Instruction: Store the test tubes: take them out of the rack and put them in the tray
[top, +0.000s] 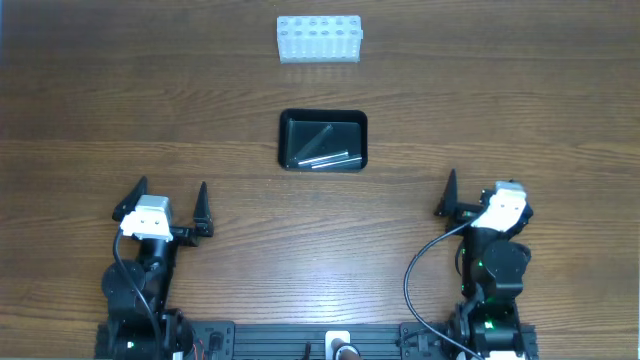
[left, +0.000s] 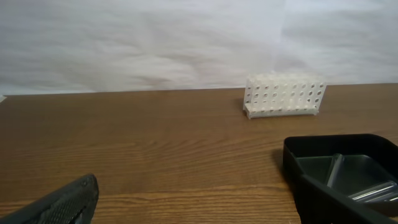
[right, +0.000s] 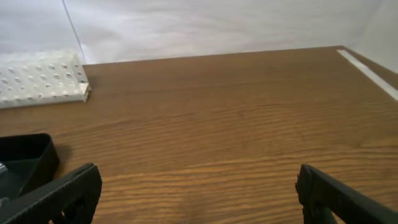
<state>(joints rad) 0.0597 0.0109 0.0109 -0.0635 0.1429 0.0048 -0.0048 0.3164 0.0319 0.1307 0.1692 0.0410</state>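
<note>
Sitting on the table (top: 90, 90), the white rack (top: 318, 38) is lying long-side across, ahead in the middle, past the black tray (top: 284, 140). The left claw (top: 172, 195) and right claw (right: 198, 180) are gaping wide open, equally far away. Test tubes (top: 325, 158) are lying in the tray.

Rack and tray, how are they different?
The rack is white; the tray is black. The rack is a block full of holes; the tray is a low open dish. The tray holds tubes lying down; none stick out of the rack. Both sit on the table.
</note>
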